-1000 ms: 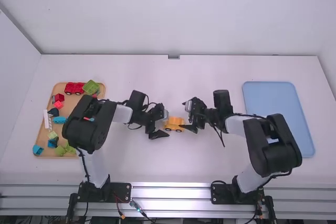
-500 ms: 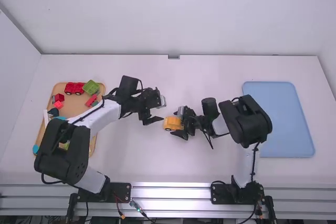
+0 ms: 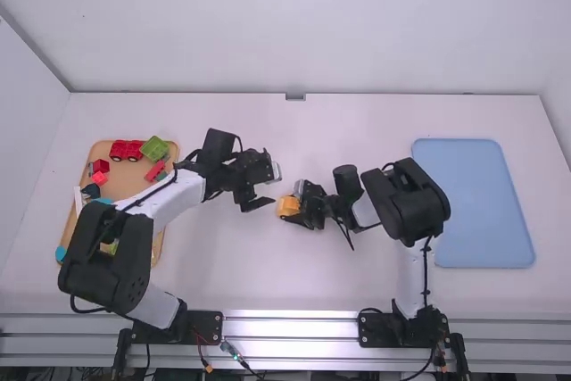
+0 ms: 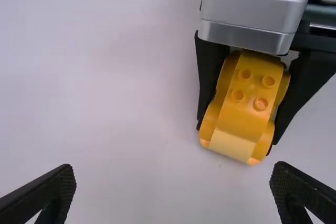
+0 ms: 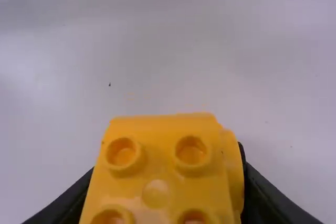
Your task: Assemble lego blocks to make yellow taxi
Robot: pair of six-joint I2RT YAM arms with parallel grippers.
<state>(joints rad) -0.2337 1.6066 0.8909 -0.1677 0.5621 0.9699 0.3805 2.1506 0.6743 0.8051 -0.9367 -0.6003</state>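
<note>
Yellow studs face up on a lego car (image 3: 286, 206), clasped between the fingers of the right gripper (image 3: 295, 207) over the middle of the white table (image 3: 339, 122); whether it touches the surface cannot be told. Just beside it, toward the table's left edge, the left gripper (image 3: 268, 186) grasps nothing, its fingers spread wide. Near that edge, a brown tray (image 3: 134, 180) carries loose parts: a red wheeled base (image 3: 127, 150) along the far edge, a green block (image 3: 154, 148) at the far right corner, a red block (image 3: 155, 169) by the right edge, two more red pieces near the far left corner, and a blue piece (image 3: 61, 253) at the near left corner. The left arm partly hides the tray. A blue tray (image 3: 473, 202) lies near the table's right edge.
</note>
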